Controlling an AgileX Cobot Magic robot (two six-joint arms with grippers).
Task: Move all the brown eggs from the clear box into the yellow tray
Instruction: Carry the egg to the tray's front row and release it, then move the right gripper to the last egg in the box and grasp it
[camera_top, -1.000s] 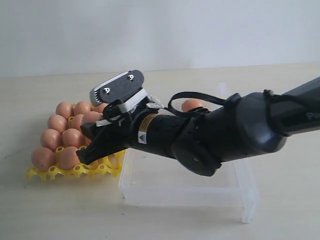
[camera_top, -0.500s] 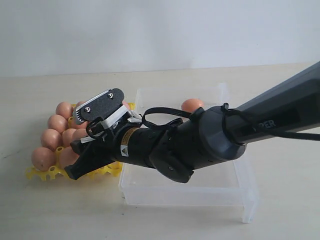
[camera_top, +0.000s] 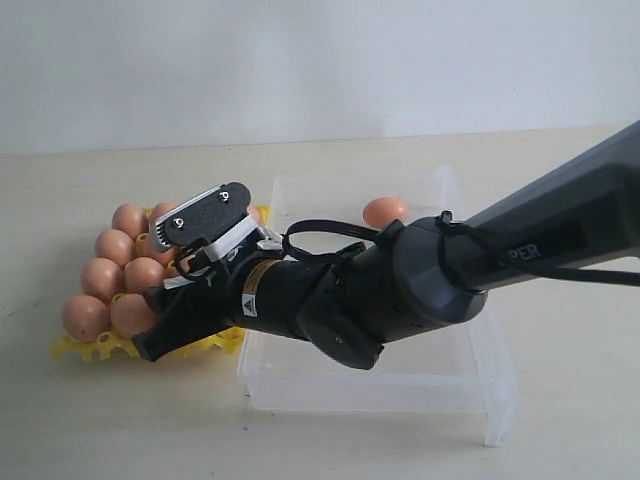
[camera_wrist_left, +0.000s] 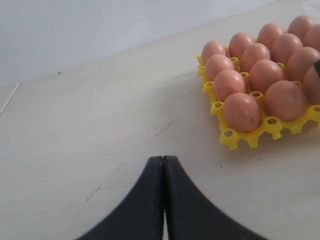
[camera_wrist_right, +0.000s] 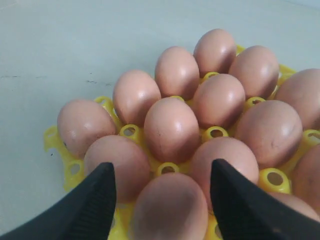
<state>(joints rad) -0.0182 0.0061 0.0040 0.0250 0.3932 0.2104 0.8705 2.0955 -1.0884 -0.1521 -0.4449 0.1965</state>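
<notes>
Right gripper (camera_wrist_right: 161, 169) lowered, jaws wide around egg (camera_wrist_right: 170, 210)

**Soft, pale light**

The room is bright, and the light comes diffuse from above, without hard glare. In the exterior view the colours look washed, and the clear box (camera_top: 370, 392) throws only a faint shadow on the worktop (camera_top: 120, 420). The brown eggs (camera_wrist_right: 171, 127) carry soft highlights on their tops. In the right wrist view the nearest egg (camera_wrist_right: 170, 207) and the right gripper (camera_wrist_right: 162, 165) are blurred, and the worktop looks bluish.
</notes>
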